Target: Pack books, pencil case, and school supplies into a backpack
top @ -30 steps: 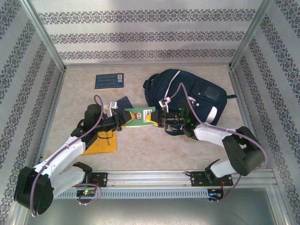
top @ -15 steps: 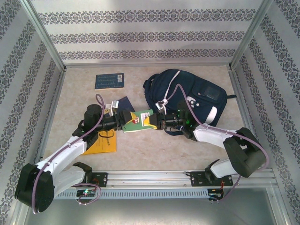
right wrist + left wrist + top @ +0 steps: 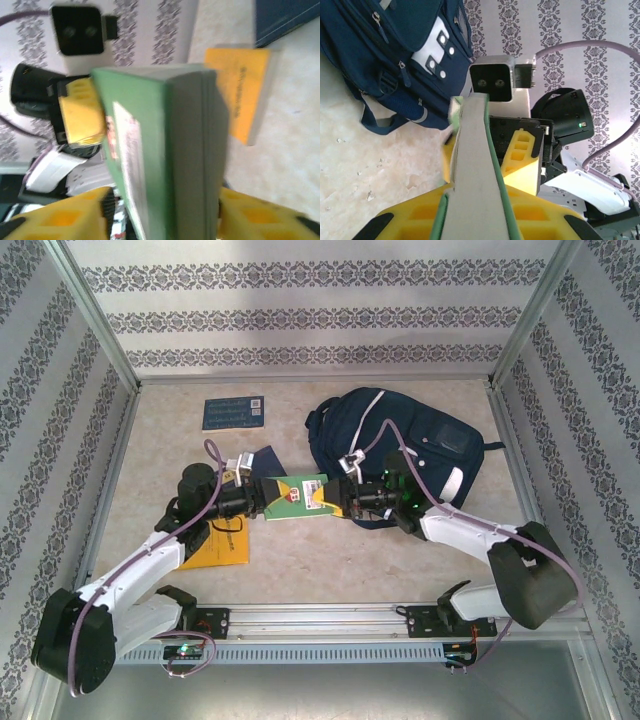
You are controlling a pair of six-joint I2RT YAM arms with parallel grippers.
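Hand-over since earlier frame, little else moved. Backpack (image 3: 420,450) same spot, far right of counter (image 3: 300,560). Green book (image 3: 297,497) in air between arms, just left of backpack, not yet packed. Left gripper (image 3: 264,499), earlier apart, now clamped on book's left end. Right gripper (image 3: 337,498), earlier tight, now slack, fingers apart flanking right end. Judgement: book passing to left arm.

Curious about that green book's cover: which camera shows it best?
The top external view: the green book faces the camera, cover and red-white picture visible. Left wrist sees it edge-on, a pale strip; right wrist shows a blurred, slanted cover.
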